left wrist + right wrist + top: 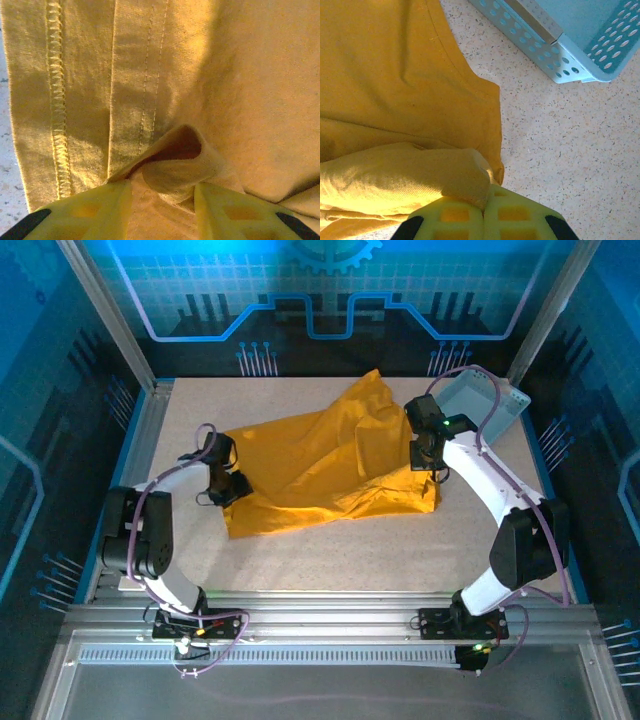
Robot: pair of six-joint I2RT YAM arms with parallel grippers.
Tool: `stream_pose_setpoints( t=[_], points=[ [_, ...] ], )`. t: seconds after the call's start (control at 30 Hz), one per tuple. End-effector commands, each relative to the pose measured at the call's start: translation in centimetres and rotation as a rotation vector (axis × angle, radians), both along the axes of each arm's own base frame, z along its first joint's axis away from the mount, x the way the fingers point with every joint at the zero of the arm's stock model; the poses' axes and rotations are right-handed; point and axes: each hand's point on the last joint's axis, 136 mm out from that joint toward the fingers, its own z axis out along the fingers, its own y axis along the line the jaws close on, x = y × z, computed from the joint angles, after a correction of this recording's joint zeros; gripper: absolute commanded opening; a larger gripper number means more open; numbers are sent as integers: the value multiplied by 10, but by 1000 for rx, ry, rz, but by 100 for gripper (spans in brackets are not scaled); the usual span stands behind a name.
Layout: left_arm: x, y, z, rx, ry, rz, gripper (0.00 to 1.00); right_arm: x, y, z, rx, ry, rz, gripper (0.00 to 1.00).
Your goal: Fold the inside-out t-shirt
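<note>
T-shirt: The inside-out t-shirt (320, 465) is laid crumpled in the middle of the surface (330, 560). No print is seen on it, and a raised seam (56, 100) is shown in the left wrist view.
Left fingers: The left gripper (222, 488) is placed at the left edge of the cloth. Its fingers (85, 215) are held apart with a raised fold between them; it cannot be told if this fold is really pinched.
Right fingers: The right gripper (432, 465) is placed at the right edge. Its fingers (515, 215) are closed together on a bunch of the cloth.
Basket: A pale blue basket (480, 405) is seen at the far right, near the shirt but apart from it.
Step in hand: The shirt is probably being taken at two opposite edges, so that it can be stretched flat; no fold is made yet.
Next move: A firm hold on the left side is needed first. Then both edges should be lifted and drawn apart together, so that the wrinkles are pulled out and the cloth is not dragged against the basket.
</note>
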Motion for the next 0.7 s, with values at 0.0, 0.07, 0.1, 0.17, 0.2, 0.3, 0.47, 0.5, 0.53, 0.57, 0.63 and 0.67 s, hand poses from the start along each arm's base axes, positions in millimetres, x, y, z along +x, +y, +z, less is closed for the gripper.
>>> stream_pose_setpoints(
  t=[0.0, 0.07, 0.1, 0.17, 0.2, 0.3, 0.47, 0.5, 0.53, 0.57, 0.63, 0.67],
  points=[
    [14, -8, 7, -22, -37, -21, 38, -1, -4, 7, 1, -22, -8, 0],
    [15, -7, 6, -21, -38, -21, 31, -1, -4, 6, -1, -21, -9, 0],
    [16, -7, 6, -16, -38, -21, 27, -2, -4, 6, -1, -19, -9, 0],
    [16, -6, 6, -10, -36, -23, 24, -2, -5, 6, -2, -18, -9, 0],
    [17, -5, 7, -6, -41, -22, 21, -2, -5, 5, -4, -16, -10, 0],
    [19, -4, 9, 3, -45, -30, 16, -3, -6, 7, -10, -21, -12, 0],
    [18, -5, 20, -1, -66, -28, 8, -3, -8, 13, -16, -31, -12, 0],
    [17, -6, 24, -5, -74, -26, 7, -3, -9, 15, -19, -34, -13, 0],
    [15, -6, 29, -5, -78, -25, 7, -3, -10, 16, -20, -37, -13, 0],
    [12, -7, 34, -7, -82, -23, 6, -3, -11, 19, -23, -42, -15, 0],
    [8, -10, 48, -28, -112, -18, 4, -3, -16, 27, -33, -57, -24, 0],
    [4, -10, 57, -36, -137, -10, 4, -4, -18, 33, -36, -67, -27, 0]
  ],
)
